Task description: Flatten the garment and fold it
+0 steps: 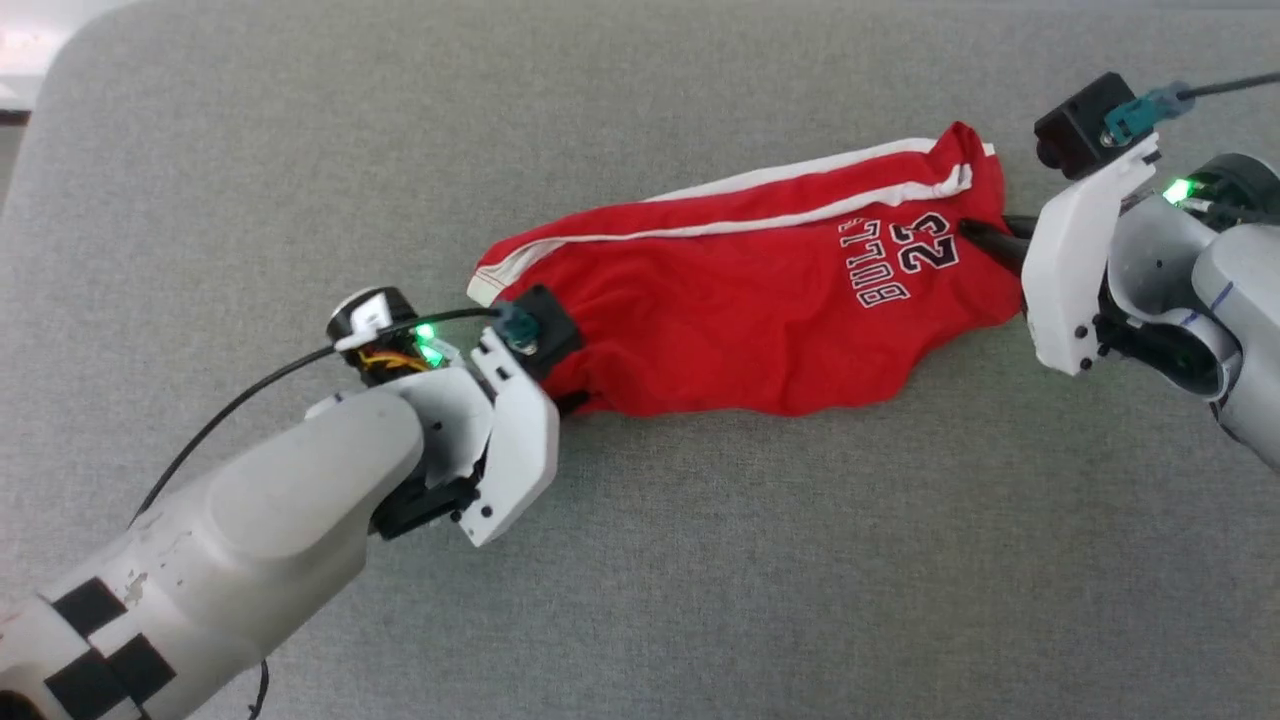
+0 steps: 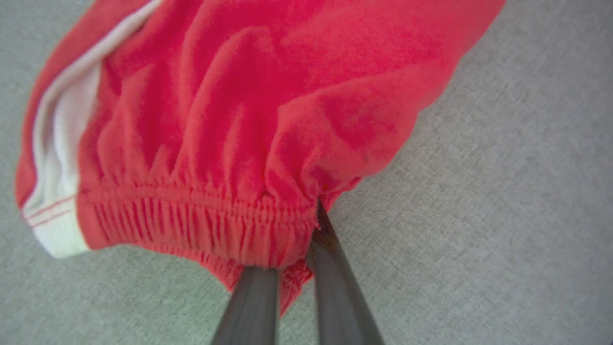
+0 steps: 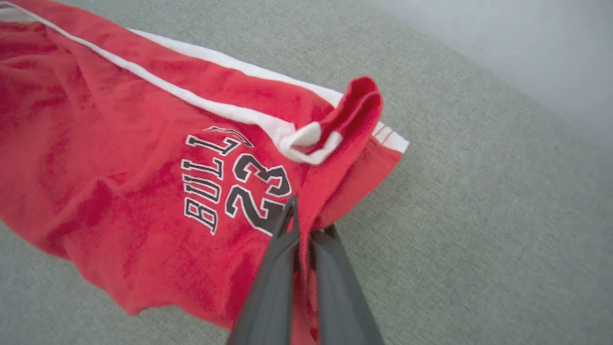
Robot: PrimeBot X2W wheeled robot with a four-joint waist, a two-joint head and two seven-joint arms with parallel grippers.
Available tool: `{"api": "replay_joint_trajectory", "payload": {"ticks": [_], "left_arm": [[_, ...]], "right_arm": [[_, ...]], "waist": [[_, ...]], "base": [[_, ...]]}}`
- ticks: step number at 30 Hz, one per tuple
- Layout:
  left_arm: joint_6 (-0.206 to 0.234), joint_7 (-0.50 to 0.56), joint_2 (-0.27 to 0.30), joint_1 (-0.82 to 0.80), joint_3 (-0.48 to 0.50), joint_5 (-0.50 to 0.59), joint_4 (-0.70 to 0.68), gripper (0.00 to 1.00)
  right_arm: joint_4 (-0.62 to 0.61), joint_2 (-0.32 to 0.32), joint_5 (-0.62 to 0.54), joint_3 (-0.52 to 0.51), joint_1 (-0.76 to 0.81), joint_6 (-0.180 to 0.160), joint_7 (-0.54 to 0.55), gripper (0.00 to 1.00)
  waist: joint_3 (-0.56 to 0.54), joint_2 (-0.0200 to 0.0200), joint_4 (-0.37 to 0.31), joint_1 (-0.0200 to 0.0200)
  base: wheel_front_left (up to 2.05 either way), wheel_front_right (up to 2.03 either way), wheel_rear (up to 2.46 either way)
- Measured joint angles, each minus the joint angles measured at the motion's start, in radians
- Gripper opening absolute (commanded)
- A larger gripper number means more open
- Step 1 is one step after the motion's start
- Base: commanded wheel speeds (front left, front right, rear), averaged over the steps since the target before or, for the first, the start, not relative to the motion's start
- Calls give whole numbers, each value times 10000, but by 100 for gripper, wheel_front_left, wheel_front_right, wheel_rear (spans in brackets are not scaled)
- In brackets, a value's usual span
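The garment [image 1: 760, 300], red shorts with white side stripes and a "BULLS 23" print, lies stretched lengthwise between my two arms on a grey padded surface [image 1: 700, 560]. My left gripper [image 1: 575, 400] is at its left end. In the left wrist view this gripper [image 2: 297, 239] is shut on the gathered waistband [image 2: 191, 215], with red cloth pinched between the fingers. My right gripper [image 1: 978, 232] is at the leg end beside the print. Seen from the right wrist, it [image 3: 301, 225] is shut on the red hem, which is pulled up into a fold [image 3: 354, 110].
The grey surface extends wide on all sides of the shorts. Its rounded corner [image 1: 60, 70] shows at the far left, and its far edge [image 3: 479, 62] runs beyond the leg end. A black cable [image 1: 230, 410] trails off my left wrist.
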Motion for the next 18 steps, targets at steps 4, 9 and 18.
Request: {"api": "replay_joint_trajectory", "payload": {"ticks": [4, 9, 18], "left_arm": [[104, -995, 161, 399, 244, -100, -50, 0], [502, -1561, 767, 1062, 485, -330, -1074, 0], [1396, -1559, 1434, 3124, 115, -468, -2755, 0]], "right_arm": [[-443, -357, 63, 79, 280, 2, -775, 0], [-1668, -1338, 215, 117, 1084, 2, -1509, 0], [-3728, -3145, 345, -153, 4045, 2, -1923, 0]], "waist": [[-369, 0, 11, 0], [-937, 0, 15, -1], [-1845, 0, -114, -4]], "base": [[0, 0, 0], [0, 0, 0], [0, 0, 0]]}}
